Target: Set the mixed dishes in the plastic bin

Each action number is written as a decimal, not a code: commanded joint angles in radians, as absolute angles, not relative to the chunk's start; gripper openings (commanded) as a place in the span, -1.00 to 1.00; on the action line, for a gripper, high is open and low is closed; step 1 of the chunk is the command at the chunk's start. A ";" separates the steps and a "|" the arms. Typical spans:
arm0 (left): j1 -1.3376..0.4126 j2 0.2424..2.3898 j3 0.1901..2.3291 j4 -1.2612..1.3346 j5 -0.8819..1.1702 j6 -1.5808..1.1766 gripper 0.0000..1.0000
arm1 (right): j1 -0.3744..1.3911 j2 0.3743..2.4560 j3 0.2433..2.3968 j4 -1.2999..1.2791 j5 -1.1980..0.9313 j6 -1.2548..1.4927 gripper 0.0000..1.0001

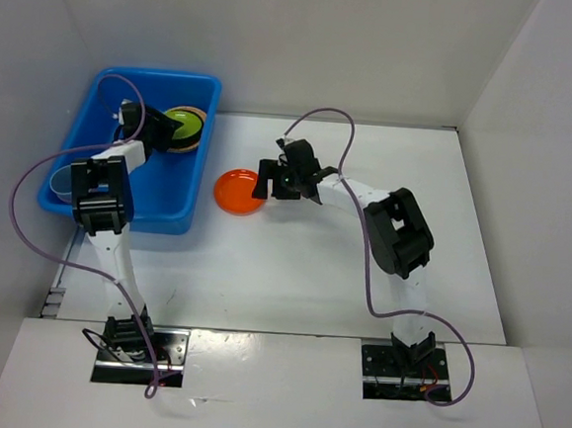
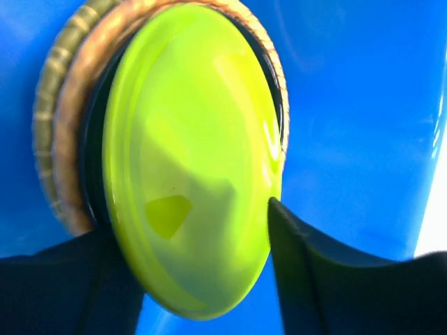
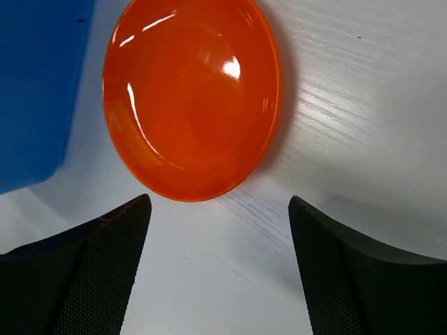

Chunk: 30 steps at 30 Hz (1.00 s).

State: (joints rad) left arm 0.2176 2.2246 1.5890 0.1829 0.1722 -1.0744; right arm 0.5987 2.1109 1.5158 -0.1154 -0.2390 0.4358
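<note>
Just beside the blue bin [image 1: 167,215], orange plate [image 1: 238,190] lies flat, face-up.

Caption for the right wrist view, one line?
Open right pincer poised before the orange plate on the table, blue bin alongside.

The white, faintly grained table top [image 1: 312,266] is shown across the centre of the frame. It is enclosed by white wall panels [image 1: 329,49] at the top and sides. Along the bottom a white board [image 1: 270,411] is seen, bearing a left metal plate [image 1: 174,349] and a right metal plate [image 1: 373,365].
</note>
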 commanded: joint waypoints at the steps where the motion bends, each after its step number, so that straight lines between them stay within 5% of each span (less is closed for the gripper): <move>1: 0.215 2.255 1.675 0.123 0.155 -1.025 0.41 | 0.604 2.134 1.580 -0.124 -0.218 0.419 0.68; 5: 0.215 2.208 1.635 0.101 0.108 -0.991 0.98 | 0.604 2.152 1.589 -0.124 -0.218 0.428 0.65; 21: 0.195 1.780 1.664 -0.204 0.009 -0.580 0.98 | 0.604 2.238 1.671 -0.137 -0.187 0.489 0.54; 30: 0.195 1.559 1.569 -0.204 0.032 -0.518 0.98 | 0.604 2.292 1.730 -0.164 -0.187 0.529 0.04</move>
